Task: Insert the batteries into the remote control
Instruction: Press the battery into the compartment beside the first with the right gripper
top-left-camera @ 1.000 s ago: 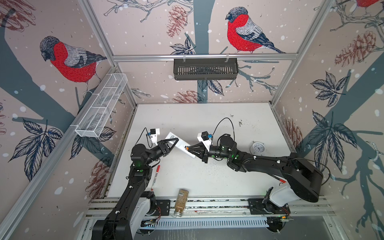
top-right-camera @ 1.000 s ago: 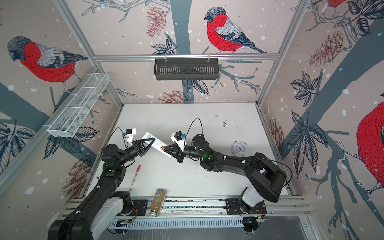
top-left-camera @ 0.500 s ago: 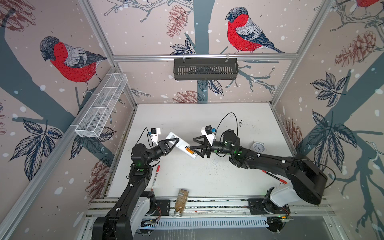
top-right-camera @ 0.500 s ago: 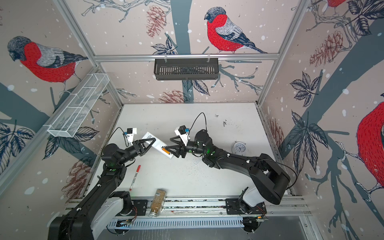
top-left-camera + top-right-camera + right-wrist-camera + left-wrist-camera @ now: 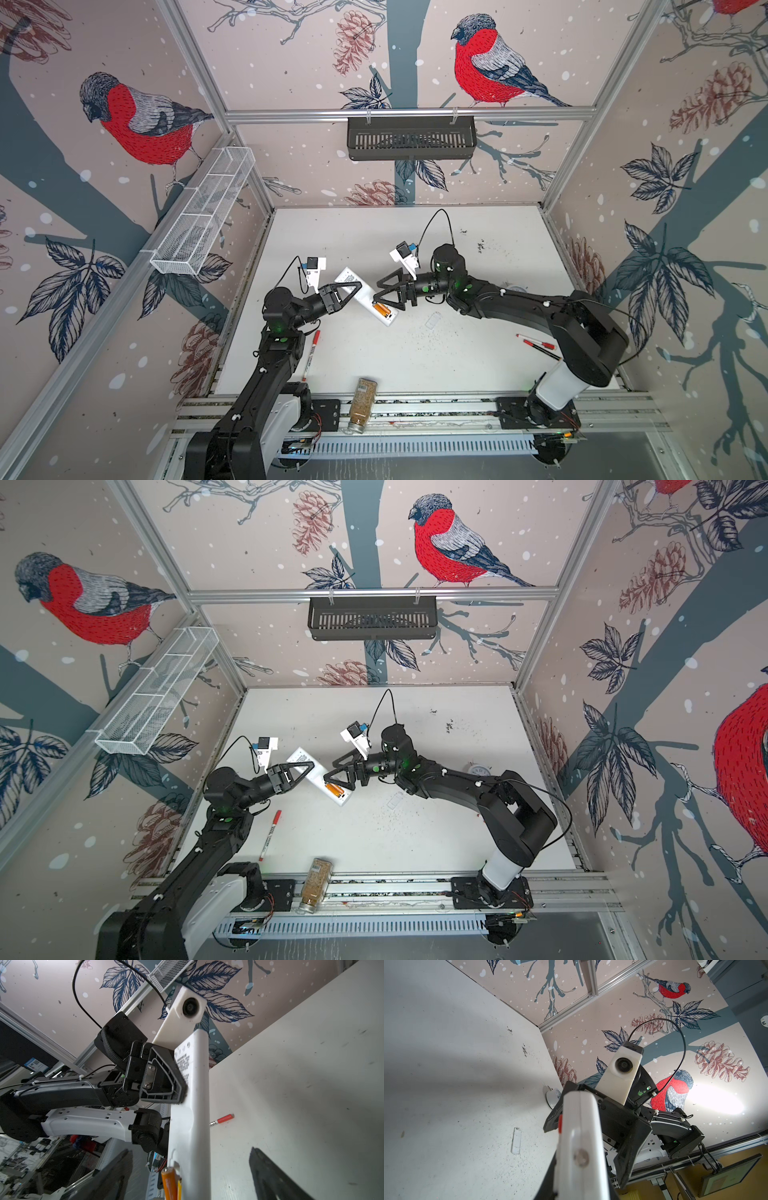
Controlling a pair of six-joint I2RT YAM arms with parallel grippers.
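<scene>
I have the left gripper (image 5: 358,287) clenched on the slim white plastic remote control (image 5: 368,297); two small orange cylindrical batteries (image 5: 381,309) sit in its bay. My right gripper (image 5: 376,293) is released, just beside them

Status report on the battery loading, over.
Left gripper shut on remote control, lifted. Right gripper open beside the batteries, both slotted in. Cover loose on table, nothing blocking.

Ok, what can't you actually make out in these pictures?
batteries: cut off by the lower edge in the right wrist view, too small in both top views to judge seating.
remote control: button face turned away in both top views.
alarm clock: dial too small to read; lower part behind the right arm in both top views.
</scene>
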